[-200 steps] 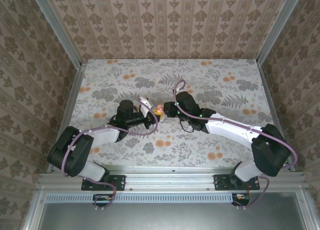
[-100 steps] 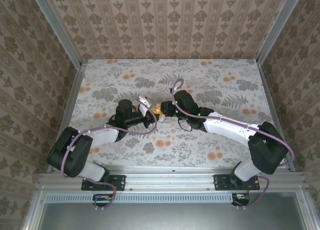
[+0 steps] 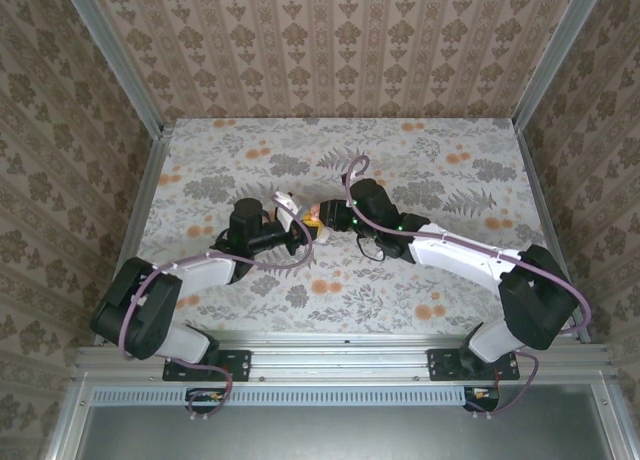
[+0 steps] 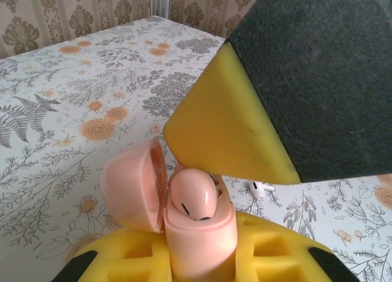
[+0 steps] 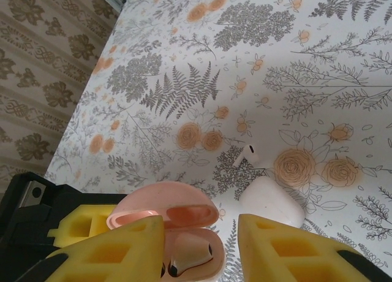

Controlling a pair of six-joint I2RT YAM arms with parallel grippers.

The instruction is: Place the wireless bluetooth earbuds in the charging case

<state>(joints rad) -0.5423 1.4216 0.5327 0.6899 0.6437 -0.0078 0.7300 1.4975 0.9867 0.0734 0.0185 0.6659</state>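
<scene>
Floral tabletop, left tool clamped on pink case (earbud inside); right tool apart

You have nothing to read here: no lettering, label, brand mark or number shows on the glossy pink hinged plastic case or on the floral-printed tabletop.

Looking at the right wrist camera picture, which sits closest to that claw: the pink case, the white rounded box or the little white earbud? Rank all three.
1. pink case: lid open, right between the right gripper's two fingers.
2. white rounded box: just beyond the fingertips, toward the picture's right.
3. white earbud: farther out, past the box.
</scene>
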